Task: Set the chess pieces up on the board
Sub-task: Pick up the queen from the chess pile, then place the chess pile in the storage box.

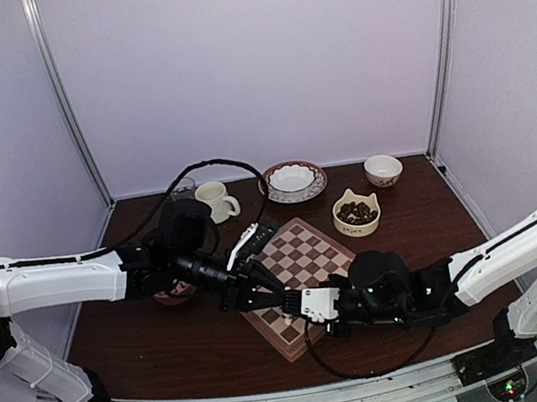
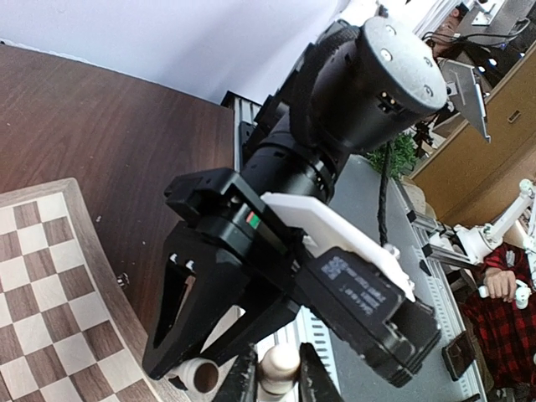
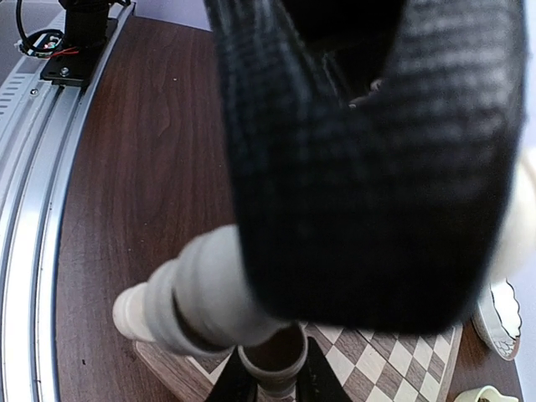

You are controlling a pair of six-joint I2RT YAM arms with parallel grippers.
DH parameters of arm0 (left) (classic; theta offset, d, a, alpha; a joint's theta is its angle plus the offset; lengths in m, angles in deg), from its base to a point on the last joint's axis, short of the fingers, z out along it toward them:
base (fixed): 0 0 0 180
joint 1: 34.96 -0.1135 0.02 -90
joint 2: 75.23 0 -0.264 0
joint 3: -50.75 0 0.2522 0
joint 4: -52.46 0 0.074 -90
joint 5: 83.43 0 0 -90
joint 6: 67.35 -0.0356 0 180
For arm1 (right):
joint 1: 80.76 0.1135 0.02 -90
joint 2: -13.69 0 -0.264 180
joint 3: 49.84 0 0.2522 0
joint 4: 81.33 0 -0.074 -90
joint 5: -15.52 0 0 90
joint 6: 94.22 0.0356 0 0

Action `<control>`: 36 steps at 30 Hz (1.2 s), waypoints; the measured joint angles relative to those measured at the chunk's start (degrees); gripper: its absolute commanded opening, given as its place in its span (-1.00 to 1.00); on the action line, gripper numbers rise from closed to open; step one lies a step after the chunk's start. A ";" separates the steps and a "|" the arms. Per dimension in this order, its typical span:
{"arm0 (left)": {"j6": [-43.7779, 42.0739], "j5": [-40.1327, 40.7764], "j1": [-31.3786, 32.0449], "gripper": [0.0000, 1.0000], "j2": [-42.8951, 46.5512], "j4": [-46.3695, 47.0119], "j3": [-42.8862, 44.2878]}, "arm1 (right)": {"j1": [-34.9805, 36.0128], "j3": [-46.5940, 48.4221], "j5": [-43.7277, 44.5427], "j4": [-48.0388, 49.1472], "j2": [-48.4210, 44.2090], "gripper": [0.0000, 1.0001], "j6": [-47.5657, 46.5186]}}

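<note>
Closest in, the left gripper (image 2: 277, 389) is closed on a pale chess piece (image 2: 280, 362). Its two fingers pinch the piece's body, and the rounded head pokes out just past the tips. The grip sits low on the piece, so the head stays clear, probably so that the other arm can get at it.

Just ahead of those tips and slightly to one side, the right gripper (image 3: 272, 389) points back at the left one, nearly nose to nose. Its jaws are drawn in around a second piece (image 3: 270, 356), whose round, dark-centred end faces its own wrist camera. From that angle the second piece looks tipped over, not upright, though its exact lean cannot be made out. Meeting in mid-air like this looks like a handover or a regrasp, meant to turn a chessman base-down before it is set.

Right below both grippers lies the near corner of the board (image 1: 302, 255), so either piece has little way to travel. No piece can be made out standing on the squares that show, so the setup seems barely begun.

Beyond the grippers, past the board's far edge, sits a cat-shaped bowl (image 1: 356, 214) with dark contents, possibly more chessmen. A mug (image 1: 215, 201) and two other bowls stand further back.
</note>
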 measured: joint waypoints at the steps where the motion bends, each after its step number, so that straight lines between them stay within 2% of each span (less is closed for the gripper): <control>1: 0.00 0.59 0.00 -0.69 0.39 -0.02 0.00 | 0.00 -0.24 0.44 0.44 -0.07 -0.62 0.02; 10: 0.02 6.25 -0.90 -0.70 3.17 0.02 -1.90 | -1.29 -3.63 3.19 3.89 -1.55 -0.61 1.03; 17: 2.38 14.29 -7.89 -0.68 7.21 0.35 -5.46 | -3.82 -4.70 4.09 5.90 -3.26 -0.61 3.37; 20: 4.02 20.87 -12.63 -0.70 9.27 0.28 -7.93 | -4.22 -4.96 4.48 6.05 -3.85 -0.61 4.17; 28: 9.11 48.04 -20.87 -0.73 11.63 -6.47 -11.02 | -4.48 -5.11 5.62 6.08 -4.68 -0.62 5.90; 33: 11.78 57.92 -26.56 -0.77 9.64 -10.29 -11.10 | -4.48 -5.11 5.55 5.97 -4.79 -0.62 6.47; 36: 12.92 60.37 -28.15 -0.72 6.56 -11.54 -11.04 | -4.48 -5.14 5.53 5.90 -5.22 -0.62 6.51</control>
